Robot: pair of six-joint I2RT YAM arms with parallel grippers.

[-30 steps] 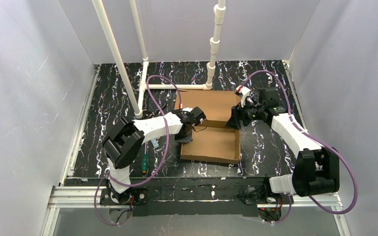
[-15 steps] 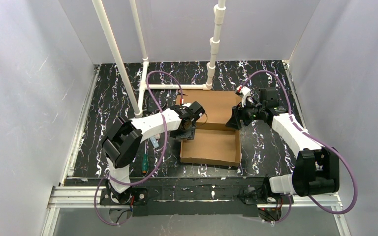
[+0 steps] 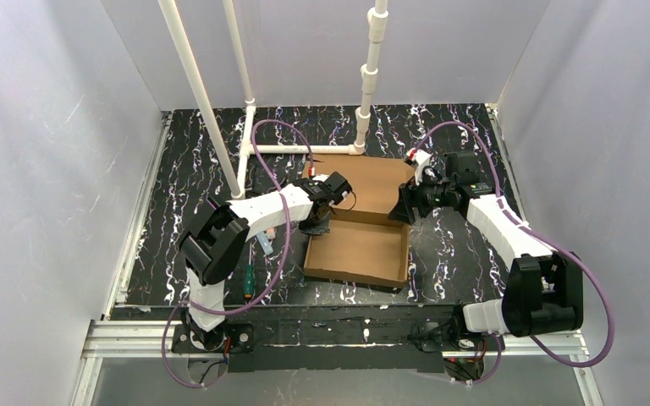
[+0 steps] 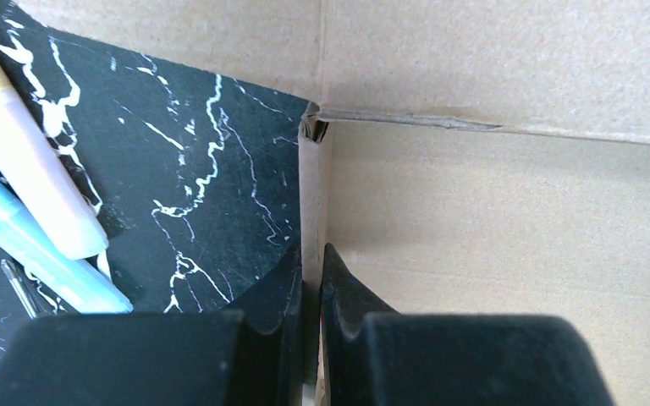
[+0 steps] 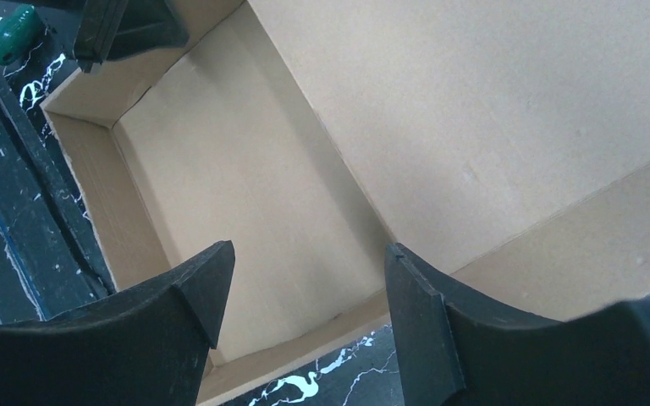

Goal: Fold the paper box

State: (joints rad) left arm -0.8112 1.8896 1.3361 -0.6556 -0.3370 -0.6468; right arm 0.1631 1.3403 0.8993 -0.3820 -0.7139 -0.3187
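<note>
Item: paper box (image 3: pixel 357 249). Lay as a shallow tray with side walls raised, lid panel (image 3: pixel 372 182) flat at its far side, white pipe frame (image 3: pixel 300 150) just behind that.

Left gripper (image 4: pixel 311 262): closed narrow, pinched the box's left wall near its far left corner.

Right gripper (image 5: pixel 305 254): stood wide, held nothing, hovered over the box's right edge at the lid crease.

Step judged: side walls being set and steadied. Next likely called for swinging the lid over the tray while keeping the left wall upright.
</note>
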